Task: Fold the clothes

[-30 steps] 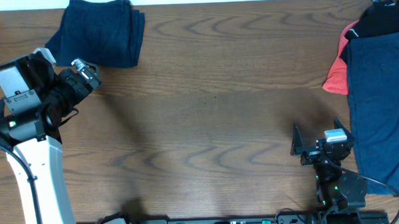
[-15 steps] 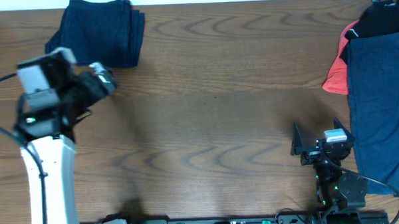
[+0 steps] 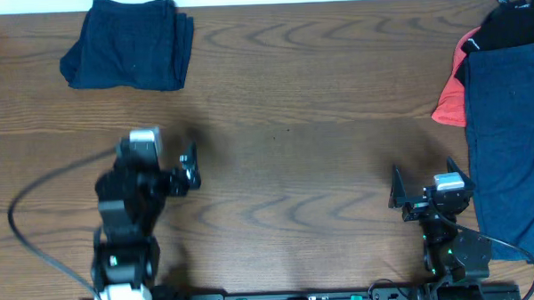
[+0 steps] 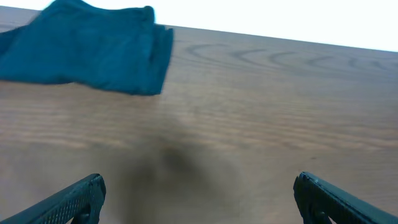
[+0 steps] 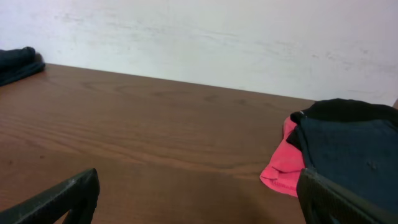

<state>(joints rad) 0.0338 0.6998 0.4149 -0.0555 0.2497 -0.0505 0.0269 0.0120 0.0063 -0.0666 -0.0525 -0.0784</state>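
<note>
At far left, navy garment [image 3: 130,43] lies folded.

Wooden table [image 3: 292,105], folded navy garment [image 3: 130,46], clothes pile [image 3: 506,124]

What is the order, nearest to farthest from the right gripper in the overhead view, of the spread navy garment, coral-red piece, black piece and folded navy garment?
From the right gripper:
1. spread navy garment, just to its right
2. coral-red piece, beyond it, right side
3. black piece, far right corner
4. folded navy garment, far left corner
</note>
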